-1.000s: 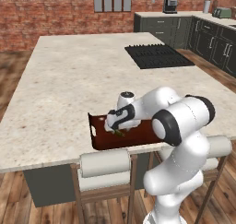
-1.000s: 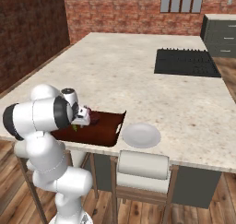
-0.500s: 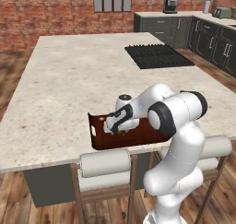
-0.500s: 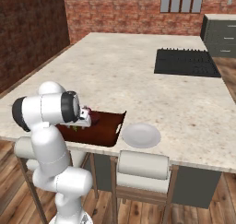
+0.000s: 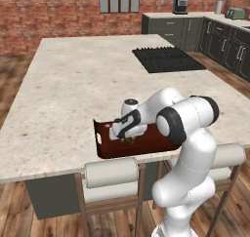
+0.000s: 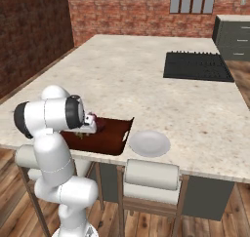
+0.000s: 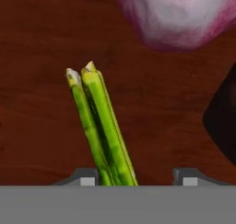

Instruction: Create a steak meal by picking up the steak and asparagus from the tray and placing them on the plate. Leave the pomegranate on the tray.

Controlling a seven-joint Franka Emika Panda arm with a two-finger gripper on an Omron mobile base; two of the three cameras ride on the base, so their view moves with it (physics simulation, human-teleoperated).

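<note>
In the hand view the green asparagus (image 7: 101, 126) lies on the dark reddish-brown tray (image 7: 41, 103), running down between my fingertips. My gripper (image 7: 136, 178) is low over it, jaws apart: the stalk sits against the left fingertip (image 7: 83, 178) with a gap to the right one. The pinkish pomegranate (image 7: 184, 13) lies just beyond, and the dark steak (image 7: 224, 121) is at the right edge. From the base views the gripper (image 5: 124, 132) (image 6: 92, 128) is down inside the tray (image 5: 103, 152) (image 6: 117, 142). The white plate (image 6: 149, 143) sits on the counter right of the tray.
The tray and plate are close to the counter's front edge. Two padded stools (image 5: 110, 175) (image 6: 149, 175) stand below that edge. A black cooktop (image 5: 163, 59) lies far back on the counter. My own arm hides much of the tray in the left base view.
The hand has dropped lower into the tray, toward its left part. The fingers have drawn closer together around the asparagus.
</note>
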